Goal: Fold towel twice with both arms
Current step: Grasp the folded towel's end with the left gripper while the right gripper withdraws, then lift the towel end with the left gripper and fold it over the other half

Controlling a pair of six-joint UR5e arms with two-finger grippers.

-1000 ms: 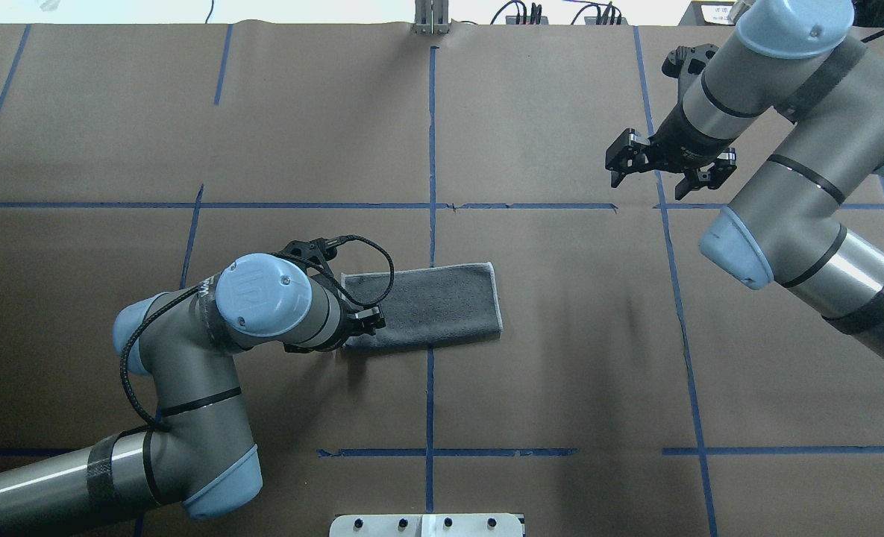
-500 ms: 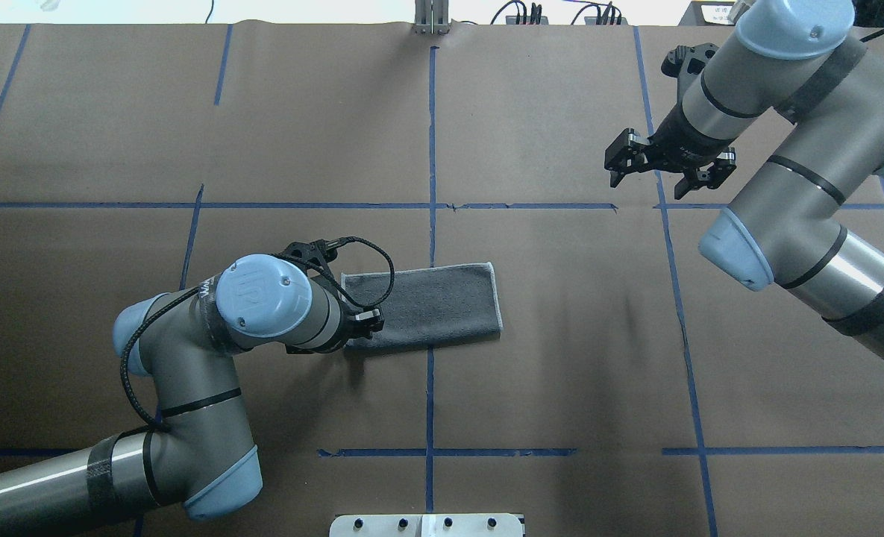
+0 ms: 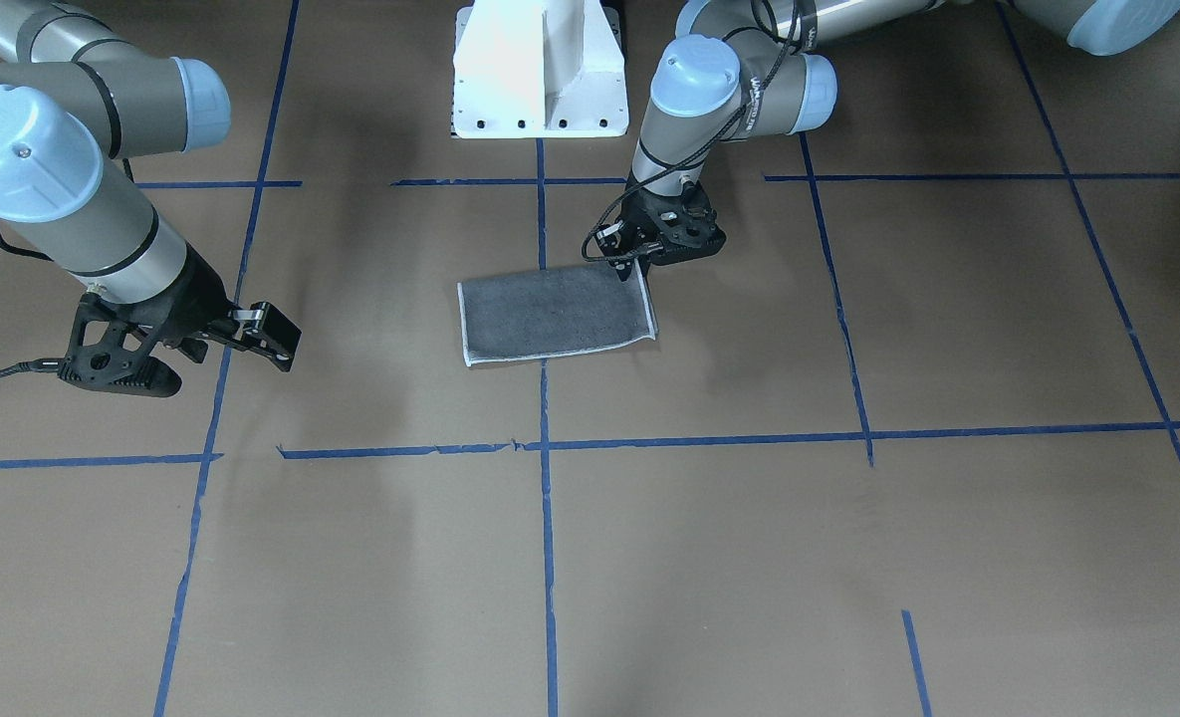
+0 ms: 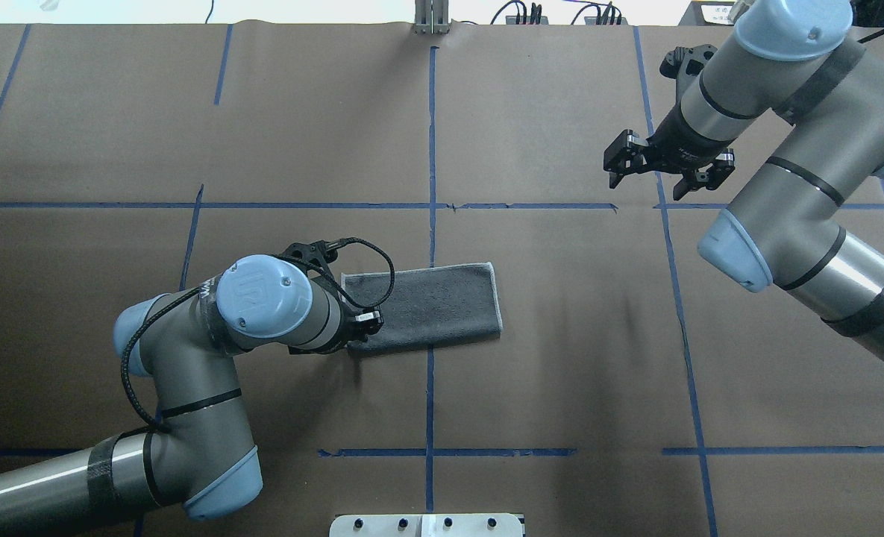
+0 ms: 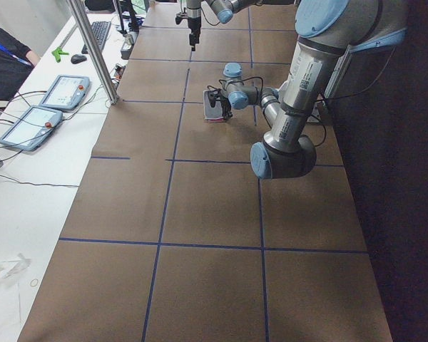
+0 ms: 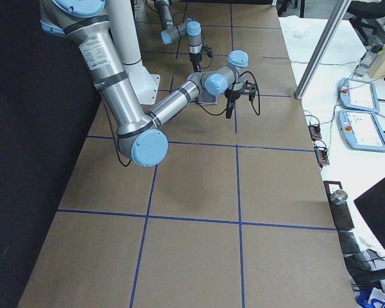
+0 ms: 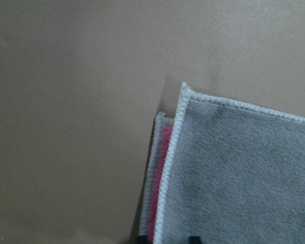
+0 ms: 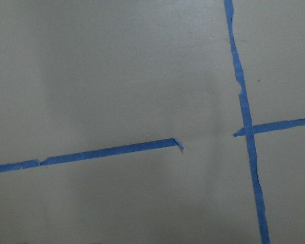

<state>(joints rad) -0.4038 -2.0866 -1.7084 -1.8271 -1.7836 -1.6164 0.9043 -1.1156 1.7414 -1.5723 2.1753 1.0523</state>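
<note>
1. Overhead exterior view: the towel [image 4: 434, 306] lies folded once, grey face up, mid-tabletop [image 4: 561, 373].
2. The left gripper [image 3: 649, 254] sits low at its short end, probably for the second fold; I can't tell whether it is pinching.
3. The right gripper [image 4: 647, 188] hangs spread wide, well clear.

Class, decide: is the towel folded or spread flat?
Folded: the towel shows two stacked stitched edges with pink between them.

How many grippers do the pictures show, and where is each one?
2. The left gripper is at the towel's end nearest its arm. The right gripper hangs far from it, above the table.
</note>
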